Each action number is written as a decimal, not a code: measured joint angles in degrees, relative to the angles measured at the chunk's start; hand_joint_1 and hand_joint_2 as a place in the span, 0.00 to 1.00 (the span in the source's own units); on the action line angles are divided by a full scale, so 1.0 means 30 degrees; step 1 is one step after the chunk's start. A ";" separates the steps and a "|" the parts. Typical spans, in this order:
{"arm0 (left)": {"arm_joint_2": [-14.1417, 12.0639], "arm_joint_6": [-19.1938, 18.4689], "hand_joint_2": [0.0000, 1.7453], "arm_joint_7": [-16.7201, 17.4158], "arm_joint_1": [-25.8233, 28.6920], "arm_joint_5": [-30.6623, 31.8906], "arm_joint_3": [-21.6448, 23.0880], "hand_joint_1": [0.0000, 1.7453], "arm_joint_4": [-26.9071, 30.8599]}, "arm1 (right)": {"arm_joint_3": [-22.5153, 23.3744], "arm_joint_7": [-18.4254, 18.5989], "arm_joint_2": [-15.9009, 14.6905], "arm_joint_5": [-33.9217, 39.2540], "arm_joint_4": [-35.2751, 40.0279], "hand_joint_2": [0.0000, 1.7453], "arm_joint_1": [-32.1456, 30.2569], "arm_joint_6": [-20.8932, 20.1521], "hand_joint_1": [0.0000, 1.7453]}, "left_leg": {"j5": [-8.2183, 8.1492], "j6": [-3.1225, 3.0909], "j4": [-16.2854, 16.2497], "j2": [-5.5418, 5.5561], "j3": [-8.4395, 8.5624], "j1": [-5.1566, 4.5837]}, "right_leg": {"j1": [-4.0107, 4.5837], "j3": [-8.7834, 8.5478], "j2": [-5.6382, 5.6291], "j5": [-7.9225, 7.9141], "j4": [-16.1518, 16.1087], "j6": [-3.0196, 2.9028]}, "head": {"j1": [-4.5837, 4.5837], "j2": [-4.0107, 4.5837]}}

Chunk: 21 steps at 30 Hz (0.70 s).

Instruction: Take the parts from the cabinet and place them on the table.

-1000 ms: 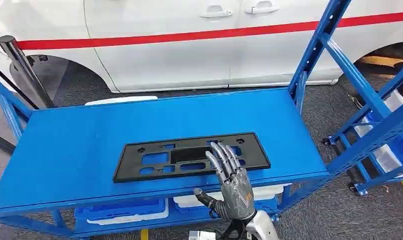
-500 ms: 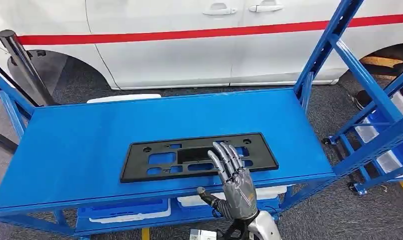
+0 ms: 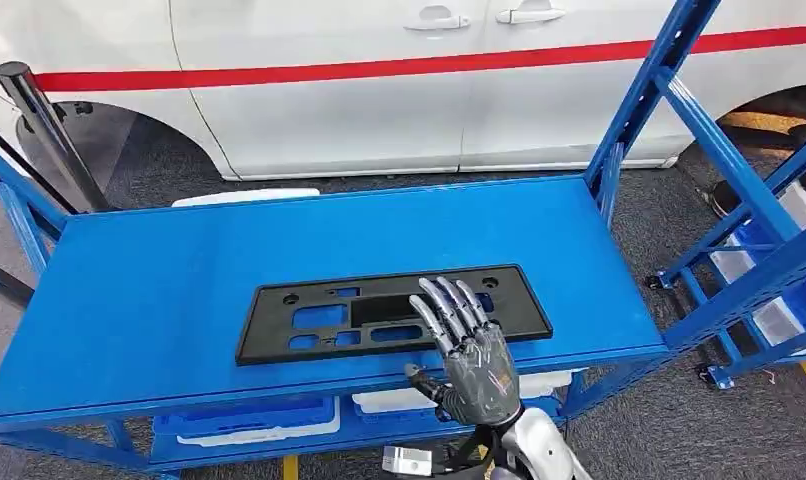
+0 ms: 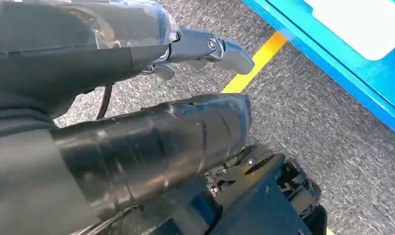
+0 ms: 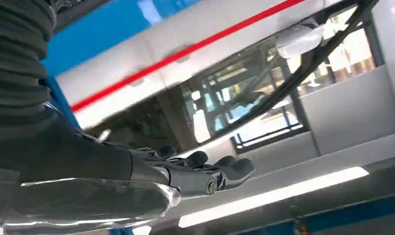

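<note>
No legible text, label or number anywhere.

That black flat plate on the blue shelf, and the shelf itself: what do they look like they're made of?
The black plate looks like moulded plastic: matte, thin, with rectangular cut-outs and small round holes. The blue shelf looks like painted sheet metal, smooth with a slight sheen, set in perforated blue uprights. Neither can be settled by look alone.
</note>
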State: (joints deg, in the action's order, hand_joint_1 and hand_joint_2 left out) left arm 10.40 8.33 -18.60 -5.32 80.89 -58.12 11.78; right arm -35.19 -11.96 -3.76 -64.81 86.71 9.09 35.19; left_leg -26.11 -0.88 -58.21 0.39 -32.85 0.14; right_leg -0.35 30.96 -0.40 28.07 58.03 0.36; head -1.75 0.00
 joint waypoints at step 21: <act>0.0036 -0.0510 0.00 0.0641 -0.0633 0.0117 0.1224 0.00 0.0000 | -0.4539 -0.0021 0.0080 0.1246 -0.2295 1.00 0.6621 -0.3372 0.00 | 0.0028 -0.0010 -0.0005 0.0008 -0.0013 0.0002 | -0.0008 0.0017 0.0012 0.0002 0.0025 0.0000 | 0.0000 0.0000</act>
State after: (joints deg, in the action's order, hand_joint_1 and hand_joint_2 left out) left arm 10.51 6.80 -16.68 -7.22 81.24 -54.45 11.78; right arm -48.81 -12.02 -3.52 -61.07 79.82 28.95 25.07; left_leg -26.02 -0.91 -58.23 0.42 -32.89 0.15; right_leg -0.37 31.01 -0.36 28.07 58.10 0.36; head -1.75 0.00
